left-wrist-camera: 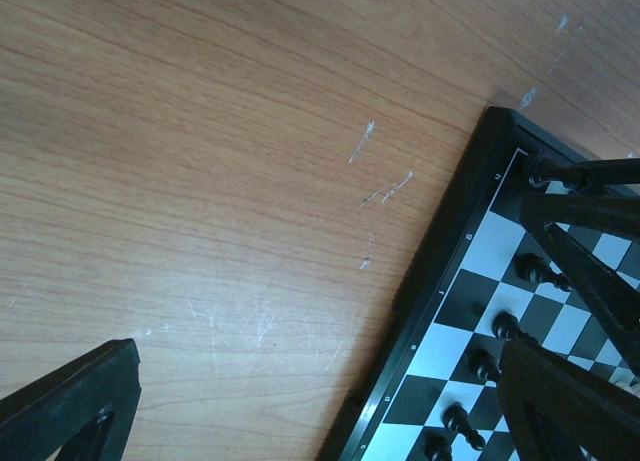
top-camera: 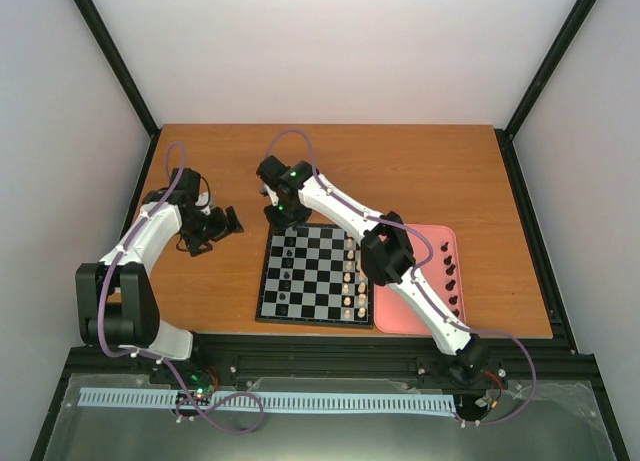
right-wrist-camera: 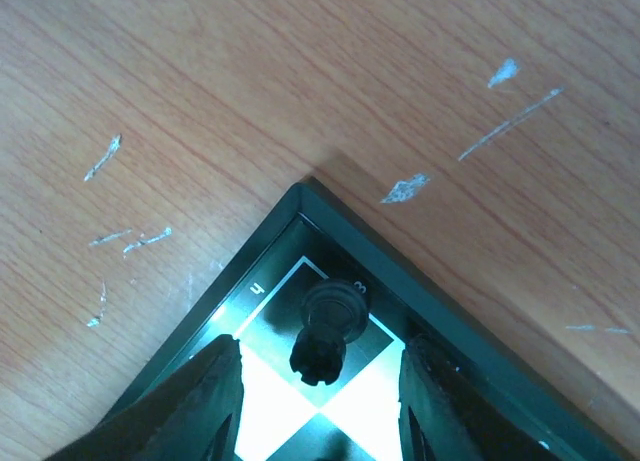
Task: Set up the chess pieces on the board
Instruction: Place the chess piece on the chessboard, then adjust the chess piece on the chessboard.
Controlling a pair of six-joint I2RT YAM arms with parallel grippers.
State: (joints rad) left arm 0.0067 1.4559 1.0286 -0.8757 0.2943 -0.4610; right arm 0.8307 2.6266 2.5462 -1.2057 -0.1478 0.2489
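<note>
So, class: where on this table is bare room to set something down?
Bare: far-right table beyond the board and pink tray; the wood between the board's left rim and the left arm. Crowded: the board's right columns under the right arm, and the tray.

Top view: we look down from high behind the near edge, facing the far wall, taking in the whole table. Left wrist: we sit close over bare wood, the board at right. Right wrist: even closer, on the board's far left corner. All three views share that corner.
</note>
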